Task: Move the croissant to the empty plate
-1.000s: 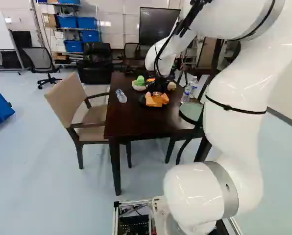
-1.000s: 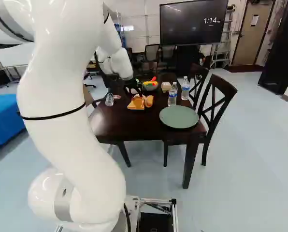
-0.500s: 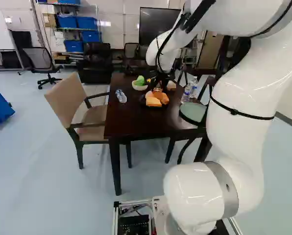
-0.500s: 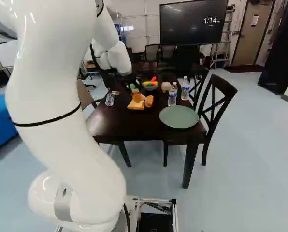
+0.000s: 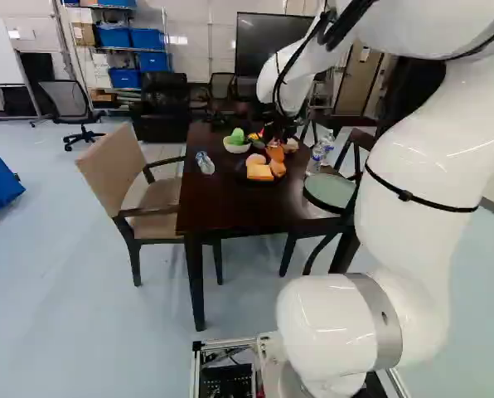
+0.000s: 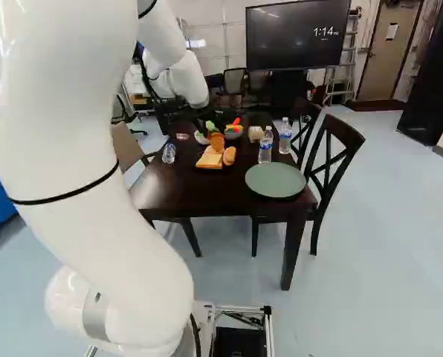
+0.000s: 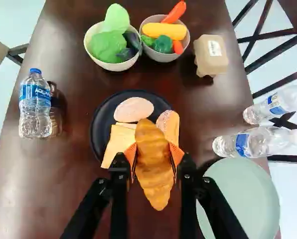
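Note:
In the left base view my gripper [image 5: 278, 134] hangs over the far part of the table, the croissant [image 5: 275, 153] below it. Seen from the wrist, the gripper [image 7: 154, 158] is shut on the croissant [image 7: 155, 172], its orange pads pressing both sides. The croissant is held above the table, overlapping the near edge of a black plate [image 7: 99, 127] that bears bread slices and other food pieces. The empty green plate [image 7: 243, 199] lies beside the gripper, on the bottles' side; it is also at the right of the table in the right base view [image 6: 275, 180].
Two bottles [image 7: 253, 142] [image 7: 283, 102] stand near the green plate. Another bottle [image 7: 35, 107] is across the table. Beyond the black plate are two bowls [image 7: 88, 42] [image 7: 186, 45] of toy vegetables and a small carton [image 7: 211, 54]. Chairs [image 6: 333, 156] flank the dark table [image 6: 199, 190].
The arm has raised the croissant off the black plate, shifting it slightly to the right in both base views with the grip kept shut. The base and the other things have stayed put.

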